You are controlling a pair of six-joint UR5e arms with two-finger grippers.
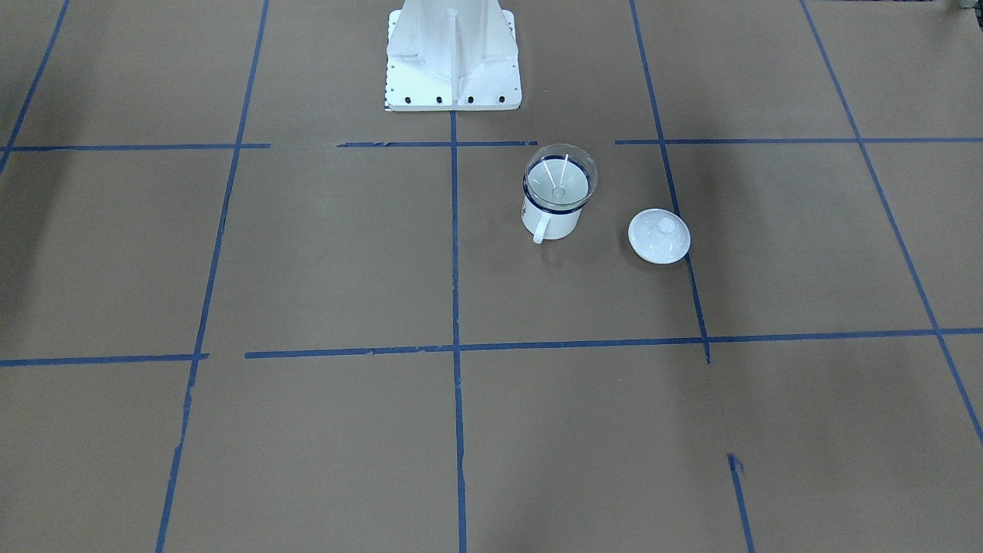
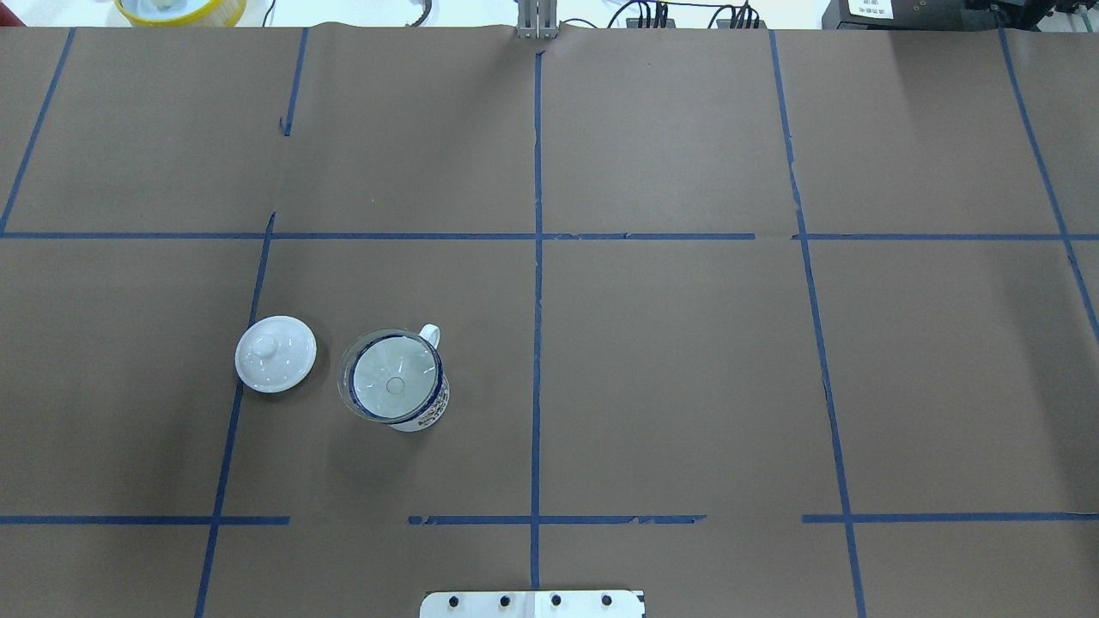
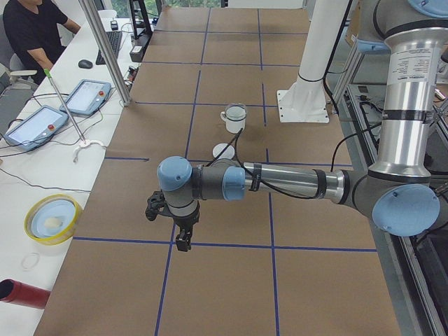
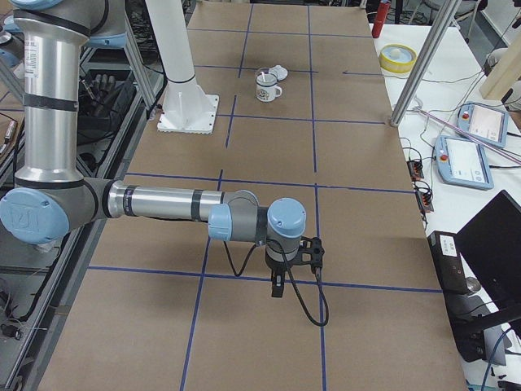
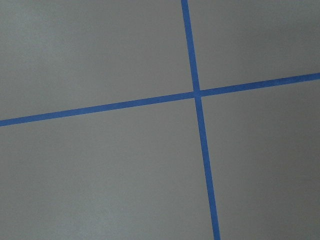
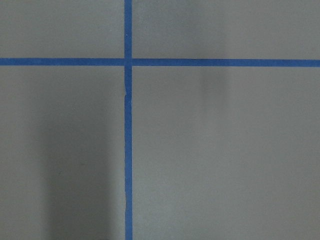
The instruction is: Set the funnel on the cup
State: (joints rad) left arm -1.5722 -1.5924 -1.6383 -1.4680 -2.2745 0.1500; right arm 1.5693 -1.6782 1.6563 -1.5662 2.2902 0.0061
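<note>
The clear funnel [image 1: 559,178] sits in the mouth of the white mug [image 1: 550,219] with the dark blue rim, its spout pointing down inside. From overhead the funnel [image 2: 393,384] covers the mug [image 2: 427,410], whose handle points away from the robot. The pair also shows small in the side views, the funnel [image 3: 235,109] on the mug [image 4: 266,88]. My left gripper [image 3: 183,241] hangs over the table's left end, far from the mug. My right gripper [image 4: 278,287] hangs over the right end. Both are open. The wrist views show only paper and blue tape.
A white knobbed lid [image 1: 659,236] lies flat beside the mug, also seen overhead [image 2: 276,353]. The robot's white base [image 1: 453,61] stands behind the mug. A yellow bowl [image 3: 50,218], a red cylinder [image 3: 21,294], teach pendants [image 4: 468,159] and a seated person [image 3: 31,31] are on the operators' side.
</note>
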